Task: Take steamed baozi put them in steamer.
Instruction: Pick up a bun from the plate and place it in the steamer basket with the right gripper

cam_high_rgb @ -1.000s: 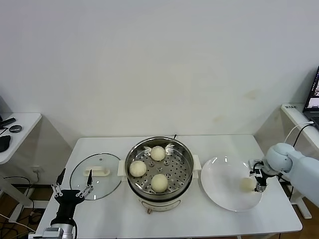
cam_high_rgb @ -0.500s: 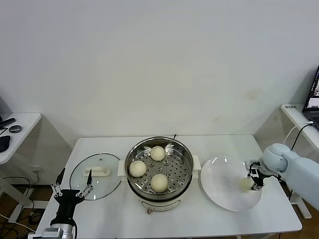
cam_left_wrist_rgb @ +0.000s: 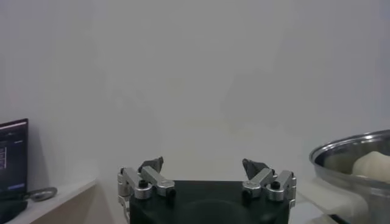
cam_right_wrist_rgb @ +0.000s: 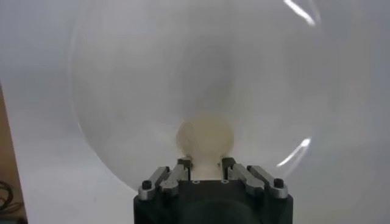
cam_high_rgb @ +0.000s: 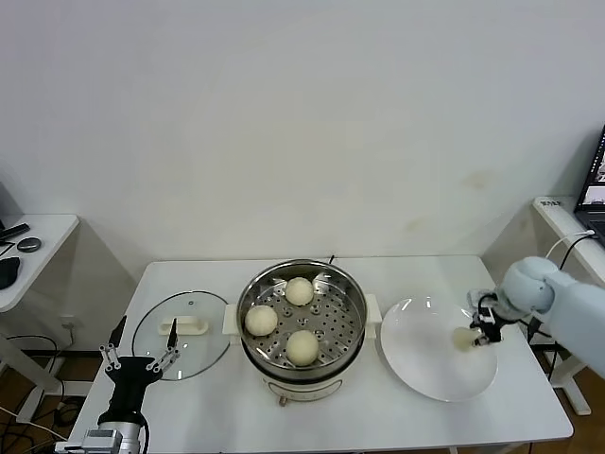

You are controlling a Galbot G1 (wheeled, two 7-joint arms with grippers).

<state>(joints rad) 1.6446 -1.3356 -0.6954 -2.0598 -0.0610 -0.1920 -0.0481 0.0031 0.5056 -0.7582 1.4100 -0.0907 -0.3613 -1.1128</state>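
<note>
The shiny steel steamer (cam_high_rgb: 248, 298) stands mid-table with three cream baozi on its perforated tray: one at the back (cam_high_rgb: 299, 290), one at the left (cam_high_rgb: 261, 321), one at the front (cam_high_rgb: 302, 347). The steamer's rim and one baozi also show in the left wrist view (cam_left_wrist_rgb: 375, 165). My right gripper (cam_high_rgb: 470, 337) is shut on the fourth baozi (cam_right_wrist_rgb: 205, 138) and holds it a little above the white plate (cam_high_rgb: 416, 364), near the plate's right side. My left gripper (cam_high_rgb: 142, 364) is open and empty at the table's front left, by the glass lid.
The round glass lid (cam_high_rgb: 201, 357) with a white handle lies left of the steamer. The white plate also fills the right wrist view (cam_right_wrist_rgb: 122, 91). Side tables stand at the far left and far right, with a laptop at the right edge.
My right gripper has risen slightly and shifted toward the steamer with the baozi in its fingers, lifting it off the plate. The left arm has barely moved.
</note>
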